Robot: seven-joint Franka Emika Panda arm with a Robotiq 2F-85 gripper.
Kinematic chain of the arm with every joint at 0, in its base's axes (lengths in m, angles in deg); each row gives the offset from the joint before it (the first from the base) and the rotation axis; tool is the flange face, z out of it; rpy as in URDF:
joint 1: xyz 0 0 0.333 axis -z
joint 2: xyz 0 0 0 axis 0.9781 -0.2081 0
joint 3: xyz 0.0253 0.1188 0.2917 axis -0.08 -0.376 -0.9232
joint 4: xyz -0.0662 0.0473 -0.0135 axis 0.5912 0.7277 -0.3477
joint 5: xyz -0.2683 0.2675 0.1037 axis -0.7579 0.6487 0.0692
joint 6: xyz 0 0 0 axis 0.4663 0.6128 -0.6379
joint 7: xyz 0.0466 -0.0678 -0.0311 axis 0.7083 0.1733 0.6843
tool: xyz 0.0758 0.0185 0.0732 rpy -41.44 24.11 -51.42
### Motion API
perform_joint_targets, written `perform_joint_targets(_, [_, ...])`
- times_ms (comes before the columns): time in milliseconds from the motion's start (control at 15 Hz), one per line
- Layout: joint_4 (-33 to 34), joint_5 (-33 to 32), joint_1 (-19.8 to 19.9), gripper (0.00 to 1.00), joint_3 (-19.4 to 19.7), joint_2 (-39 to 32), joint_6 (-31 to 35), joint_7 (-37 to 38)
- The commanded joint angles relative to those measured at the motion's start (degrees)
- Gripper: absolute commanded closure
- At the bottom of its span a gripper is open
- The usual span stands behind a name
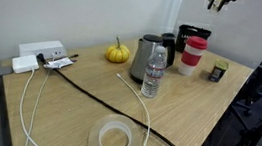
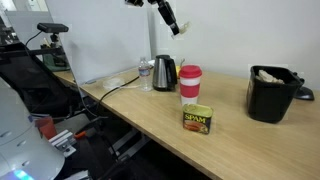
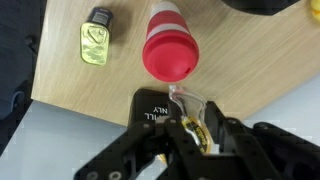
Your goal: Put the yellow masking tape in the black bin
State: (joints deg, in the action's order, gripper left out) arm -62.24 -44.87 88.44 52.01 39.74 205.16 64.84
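My gripper (image 3: 200, 128) is shut on the yellow masking tape, a small clear plastic thing with a yellow and black label that shows between the fingers in the wrist view. The gripper hangs high above the table in both exterior views (image 1: 218, 3) (image 2: 172, 28), roughly over the red-lidded cup (image 3: 168, 50). The black bin (image 2: 272, 95) stands on the table well to the side of the cup, with pale stuff inside. A dark shape at the wrist view's top edge (image 3: 262, 5) is the kettle.
A red-lidded cup (image 2: 190, 85), a Spam can (image 2: 197, 120), a kettle (image 1: 149, 47), a water bottle (image 1: 154, 71), a mini pumpkin (image 1: 118, 53), a large pale tape roll (image 1: 115, 139), a power strip (image 1: 41, 54) and cables lie on the wooden table (image 1: 77, 102).
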Motion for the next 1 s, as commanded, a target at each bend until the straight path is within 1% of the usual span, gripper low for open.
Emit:
perform_joint_targets(0, [4.2,-5.8,0.7,0.92,1.8,-5.8,0.4,4.7])
perform_joint_targets(200, [7.7,-9.7,-0.2,0.92,4.7,-10.1,0.6,8.8])
perform_joint_targets(267, [5.6,-8.0,-1.8,0.69,5.8,-7.7,-0.1,6.2])
perform_joint_targets(467, [7.6,-8.9,-2.1,0.69,6.8,-10.1,0.1,7.5])
perform_joint_targets(800, [7.6,-8.8,-2.3,0.69,6.7,-10.0,0.1,7.7])
perform_joint_targets(867, [7.6,-8.8,-2.3,0.92,6.7,-10.0,0.1,7.7])
perform_joint_targets(933, [8.1,-9.2,-2.3,0.92,6.9,-10.5,-0.3,8.2])
